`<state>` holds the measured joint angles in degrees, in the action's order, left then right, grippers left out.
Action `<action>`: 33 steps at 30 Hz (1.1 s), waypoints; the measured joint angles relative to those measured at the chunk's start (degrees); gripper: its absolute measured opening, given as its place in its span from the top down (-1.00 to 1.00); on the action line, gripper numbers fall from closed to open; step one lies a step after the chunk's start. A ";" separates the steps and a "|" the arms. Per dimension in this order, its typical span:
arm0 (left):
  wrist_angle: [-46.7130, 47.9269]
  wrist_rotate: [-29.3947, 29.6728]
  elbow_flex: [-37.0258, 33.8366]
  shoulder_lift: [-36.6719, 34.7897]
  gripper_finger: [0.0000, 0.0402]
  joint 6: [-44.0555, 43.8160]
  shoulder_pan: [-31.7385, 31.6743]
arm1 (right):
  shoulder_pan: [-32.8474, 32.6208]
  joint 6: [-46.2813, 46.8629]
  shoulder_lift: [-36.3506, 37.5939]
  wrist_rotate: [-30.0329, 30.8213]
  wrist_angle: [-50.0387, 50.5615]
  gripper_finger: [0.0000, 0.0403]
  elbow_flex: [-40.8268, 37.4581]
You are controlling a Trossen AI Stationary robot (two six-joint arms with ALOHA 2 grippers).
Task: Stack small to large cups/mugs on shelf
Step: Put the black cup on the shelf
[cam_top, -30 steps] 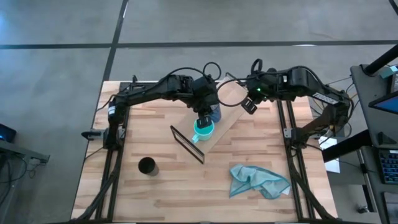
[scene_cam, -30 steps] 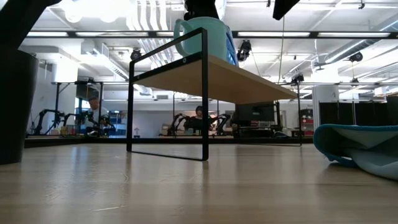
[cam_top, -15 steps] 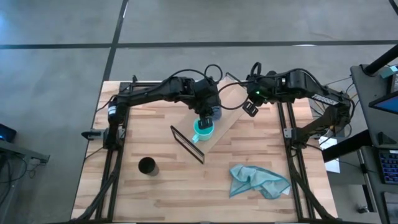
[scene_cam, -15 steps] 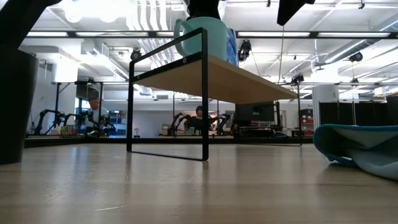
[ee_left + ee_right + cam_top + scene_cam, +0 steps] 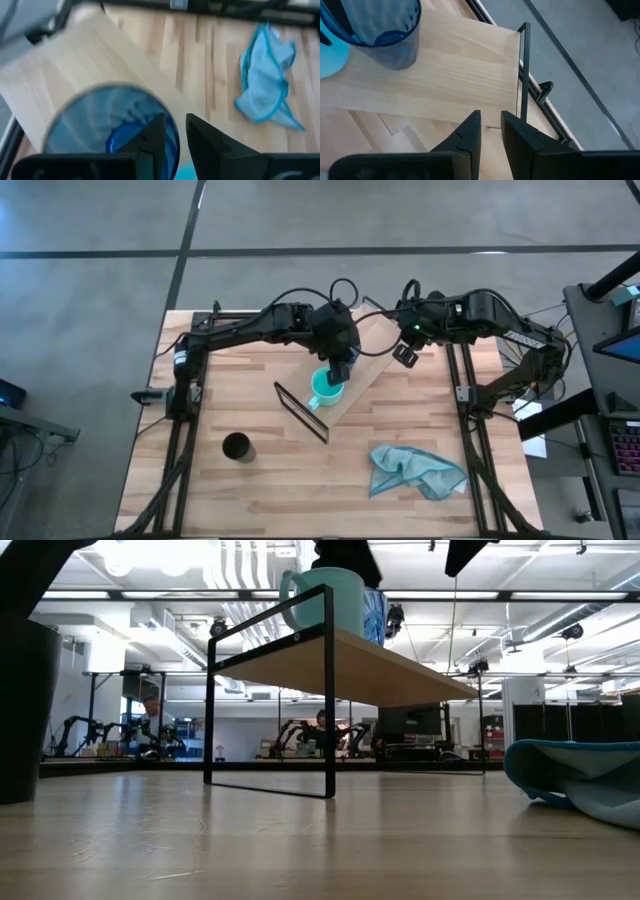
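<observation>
The light-wood shelf (image 5: 368, 345) stands slantwise at the table's far middle. The teal mug (image 5: 325, 388) stands on its near end, and the dark-blue tumbler (image 5: 375, 30) stands beside it on the plank. My left gripper (image 5: 340, 368) is above the tumbler and part open, hiding it in the high view. The tumbler also shows in the left wrist view (image 5: 110, 120) and behind the mug in the low view (image 5: 373, 615). The black cup (image 5: 236, 446) stands on the table at the near left. My right gripper (image 5: 403, 357) hovers part open and empty over the shelf's far end. My left gripper is letting go of the tumbler's rim (image 5: 165, 111), on the side away from the arm. One finger (image 5: 155, 137) is inside the tumbler and the other is outside. The fingers come from above, pointing down. The tumbler stands upright with its base on the shelf plank.
A teal cloth (image 5: 415, 470) lies crumpled at the table's near right. The shelf's black wire ends (image 5: 300, 410) rise at both ends of the plank. Bare tabletop lies between the black cup and the cloth.
My left gripper has moved a little toward my right arm and now covers the tumbler in the high view. In the low view, more of the tumbler shows beside the mug than before.
</observation>
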<state>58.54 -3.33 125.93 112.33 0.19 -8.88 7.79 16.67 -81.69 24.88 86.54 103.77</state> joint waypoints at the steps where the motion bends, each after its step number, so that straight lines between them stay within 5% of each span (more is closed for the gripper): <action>1: -1.41 0.00 0.00 -0.37 0.69 0.00 0.01 | 0.00 -0.63 0.00 0.00 0.00 0.66 0.00; 7: -7.52 -0.17 0.02 -3.63 0.69 -4.83 0.66 | -0.02 -3.71 0.22 -3.08 -0.15 0.66 0.02; 14: 2.76 -0.48 0.11 -10.19 0.68 -14.23 2.56 | -0.02 -10.60 1.50 -13.27 -5.27 0.66 0.04; 21: 22.81 -4.36 0.13 -15.96 0.68 -32.74 8.16 | -0.07 -17.04 2.49 -25.74 -17.13 0.66 0.04; 33: 31.40 -7.55 -0.19 -13.93 0.68 -70.09 25.83 | -0.02 -20.18 1.29 -26.36 -20.57 0.66 0.00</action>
<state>89.94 -10.89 125.74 98.41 -69.90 16.94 7.77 -3.51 -80.40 -1.48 65.97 103.77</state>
